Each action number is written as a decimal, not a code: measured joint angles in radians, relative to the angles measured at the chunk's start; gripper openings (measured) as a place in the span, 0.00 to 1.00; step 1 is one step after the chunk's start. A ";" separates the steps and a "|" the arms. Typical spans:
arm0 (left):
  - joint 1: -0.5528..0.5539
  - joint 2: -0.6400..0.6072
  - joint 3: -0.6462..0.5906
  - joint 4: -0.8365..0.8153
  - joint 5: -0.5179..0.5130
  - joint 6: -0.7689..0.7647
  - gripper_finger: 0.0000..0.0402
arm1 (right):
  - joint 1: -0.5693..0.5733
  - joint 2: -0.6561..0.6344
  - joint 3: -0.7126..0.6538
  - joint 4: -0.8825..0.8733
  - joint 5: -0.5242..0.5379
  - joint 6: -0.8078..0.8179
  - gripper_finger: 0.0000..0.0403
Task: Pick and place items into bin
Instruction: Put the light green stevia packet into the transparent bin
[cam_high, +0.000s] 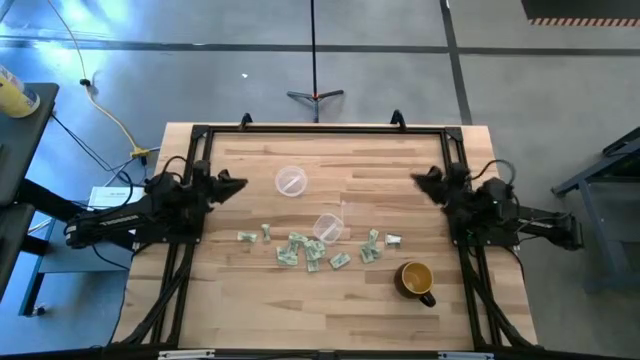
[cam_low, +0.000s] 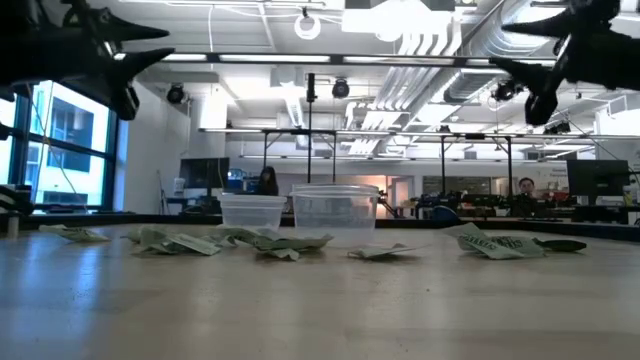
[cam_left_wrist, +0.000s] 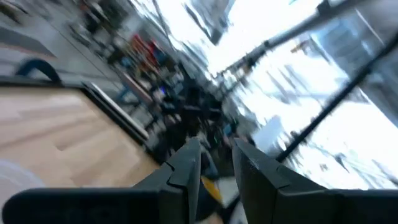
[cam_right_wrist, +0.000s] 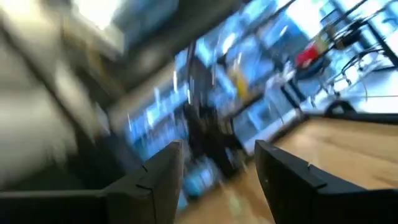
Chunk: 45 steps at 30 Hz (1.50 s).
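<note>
Big open workshop with a grey concrete floor (cam_high: 400, 60) around the light wooden table (cam_high: 330, 310). White ceiling ducts (cam_low: 470, 40) and strip lights overhead, tall windows (cam_low: 60, 150) on one side, and monitors (cam_low: 597, 180) on benches way in the back.

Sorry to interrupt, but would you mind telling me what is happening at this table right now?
Nothing is being handled yet. The left gripper and right gripper are both raised at opposite sides of the table, holding nothing. The pale green items lie scattered on the wood beside the clear bin, which looks empty. A mustard mug and a second clear tub sit nearby, untouched.
</note>
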 joint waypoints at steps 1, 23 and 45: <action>0.000 0.000 0.000 0.005 -0.030 -0.008 0.32 | 0.000 0.000 0.000 0.055 0.067 0.077 0.47; 0.000 0.000 0.000 -0.029 0.001 -0.161 0.32 | 0.085 0.677 0.661 -1.027 -0.007 -0.130 0.40; 0.000 0.021 0.001 -0.370 -0.054 -0.013 0.32 | 0.322 1.353 0.732 -1.151 -0.056 -0.570 0.78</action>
